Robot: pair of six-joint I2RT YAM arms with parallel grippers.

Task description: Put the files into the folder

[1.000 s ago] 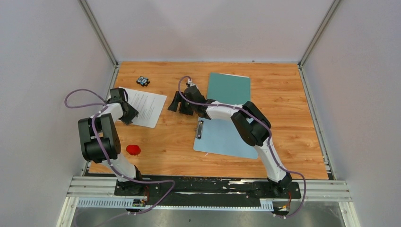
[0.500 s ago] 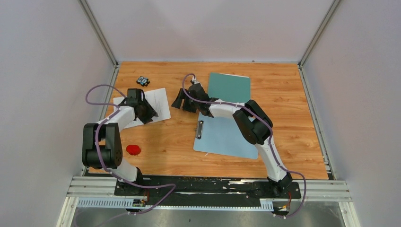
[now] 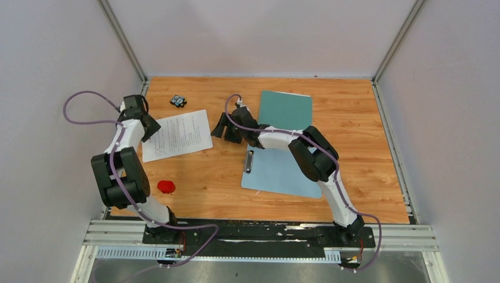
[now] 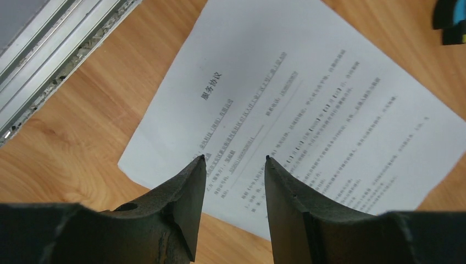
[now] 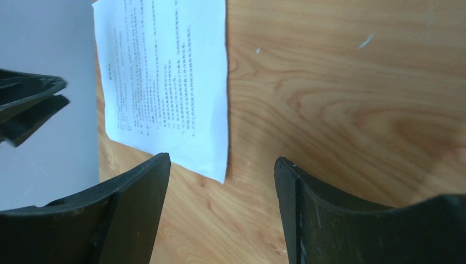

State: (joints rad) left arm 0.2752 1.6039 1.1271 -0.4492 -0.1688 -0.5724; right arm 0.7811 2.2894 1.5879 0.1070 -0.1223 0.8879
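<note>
You see the white printed paper sheet [image 3: 177, 135] lying flat at left, slightly skewed; the thin teal-green card folder [image 3: 287, 109] lies closed, far centre, well apart.

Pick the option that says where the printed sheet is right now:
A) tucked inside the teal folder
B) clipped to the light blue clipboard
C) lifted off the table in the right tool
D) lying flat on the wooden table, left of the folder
D: the printed sheet lies flat on the table, well left of the closed folder, and the left tool stands open above it, gripping nothing.
</note>
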